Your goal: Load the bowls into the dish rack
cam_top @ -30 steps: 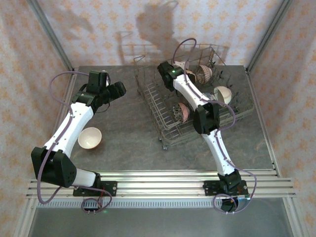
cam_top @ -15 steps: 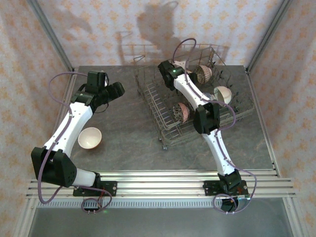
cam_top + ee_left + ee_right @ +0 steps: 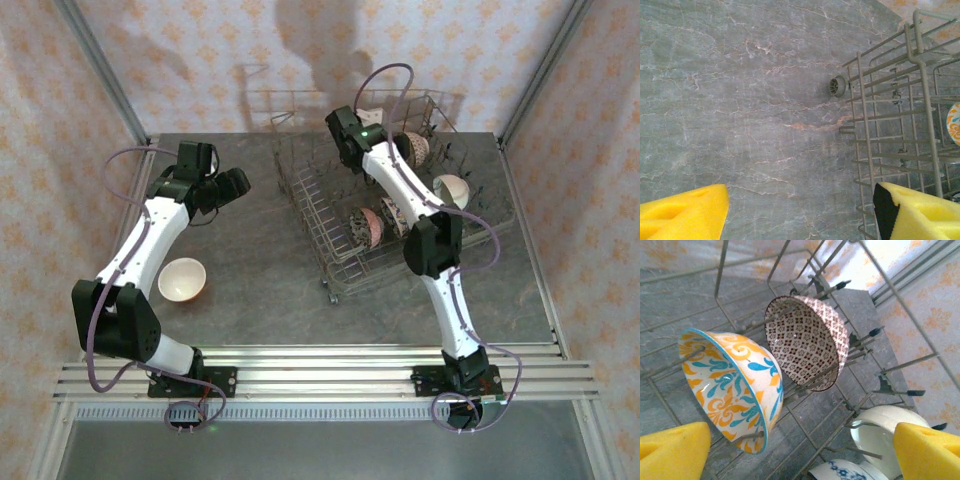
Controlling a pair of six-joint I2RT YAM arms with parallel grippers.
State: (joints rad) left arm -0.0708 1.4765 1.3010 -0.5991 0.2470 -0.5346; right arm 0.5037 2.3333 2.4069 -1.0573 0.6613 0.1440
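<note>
The dish rack stands on the table, skewed to the table edge. Its long axis runs left to right in the top view, with the right end farther from the arm bases. The right gripper is at the far end of the rack, jaws spread wide, with nothing between the pads. Ahead of these jaws two bowls stand on edge among the tines, side by side. The orange bowl, blue-rimmed, is just ahead of the pad at the left of the wrist view and is tilted; which way its mouth faces cannot be told. The brown bowl is beyond it, near the centreline of the jaws, mouth turned toward the gripper. A white bowl is just beside the opposite pad, caged by tines. A blue-and-white bowl lies low between the jaws; its orientation cannot be told. A pink bowl stands on edge in the near half of the rack, behind the right jaws. The left gripper hovers over bare table, jaws wide and empty. A rack corner and its round grey foot lie ahead of the pad at the right of that wrist view. The cream bowl sits mouth up on the table, well behind the left jaws.
</note>
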